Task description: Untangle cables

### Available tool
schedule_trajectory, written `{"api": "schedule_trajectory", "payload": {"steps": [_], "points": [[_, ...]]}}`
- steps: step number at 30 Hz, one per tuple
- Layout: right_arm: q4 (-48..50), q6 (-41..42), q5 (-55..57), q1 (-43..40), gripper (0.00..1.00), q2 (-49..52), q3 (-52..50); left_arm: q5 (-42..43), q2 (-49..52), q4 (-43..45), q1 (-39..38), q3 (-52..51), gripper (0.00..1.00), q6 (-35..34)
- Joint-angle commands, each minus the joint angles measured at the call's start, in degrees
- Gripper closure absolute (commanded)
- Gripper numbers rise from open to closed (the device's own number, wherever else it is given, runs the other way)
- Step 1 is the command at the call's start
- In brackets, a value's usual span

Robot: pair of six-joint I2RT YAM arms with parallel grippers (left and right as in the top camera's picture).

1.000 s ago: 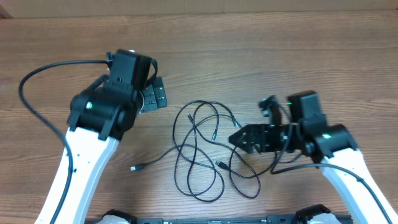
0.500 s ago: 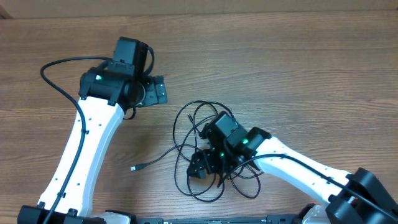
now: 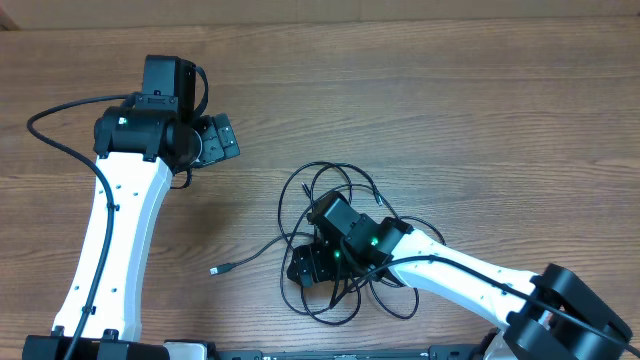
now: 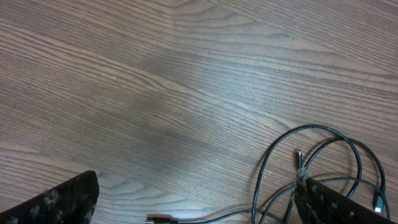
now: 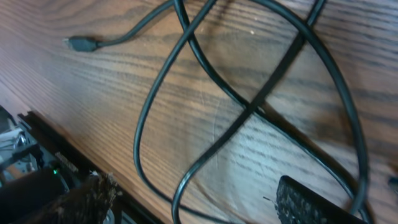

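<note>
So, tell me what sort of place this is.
Likely a robotics lab bench: wood-grain table, white left arm and right arm, and tangled thin black cables on it.

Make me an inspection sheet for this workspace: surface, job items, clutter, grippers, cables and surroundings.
Surface: wooden table, bare grain, no spills seen.
Job's things: thin black cables lie in crossed loops at centre front; one plug lies out to the left of the tangle.
Clutter: nothing seen.
Grippers: left gripper open and empty, over bare wood away from the tangle; right gripper open, low over the loops, with strands between its fingers but not clamped.
Cables: thick arm cable arcs out beside the left arm, clear of the tangle.
Surroundings: dark frame along the table's front edge.
</note>
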Motion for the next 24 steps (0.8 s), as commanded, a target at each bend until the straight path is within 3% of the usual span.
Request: {"api": "schedule_trajectory", "payload": {"steps": [1, 6, 8, 10, 15, 24], "points": [[1.66, 1.7, -0.72, 0.35, 0.18, 2.75, -0.31, 0.24, 0.2, 0.24, 0.2, 0.57, 0.01, 1.29], [2.51, 1.7, -2.21, 0.35, 0.27, 6.29, -0.31, 0.24, 0.2, 0.22, 0.2, 0.57, 0.0, 1.27], [3.34, 3.02, -2.25, 0.35, 0.43, 7.93, -0.31, 0.24, 0.2, 0.24, 0.2, 0.57, 0.0, 1.27], [4.52, 2.99, -3.43, 0.35, 0.53, 8.72, -0.31, 0.24, 0.2, 0.24, 0.2, 0.57, 0.0, 1.27], [5.62, 3.19, -5.44, 0.35, 0.96, 9.66, -0.31, 0.24, 0.2, 0.24, 0.2, 0.57, 0.0, 1.27], [1.55, 1.03, -8.66, 0.11, 0.96, 4.17, 2.95, 0.24, 0.2, 0.24, 0.2, 0.57, 0.0, 1.29]]}}
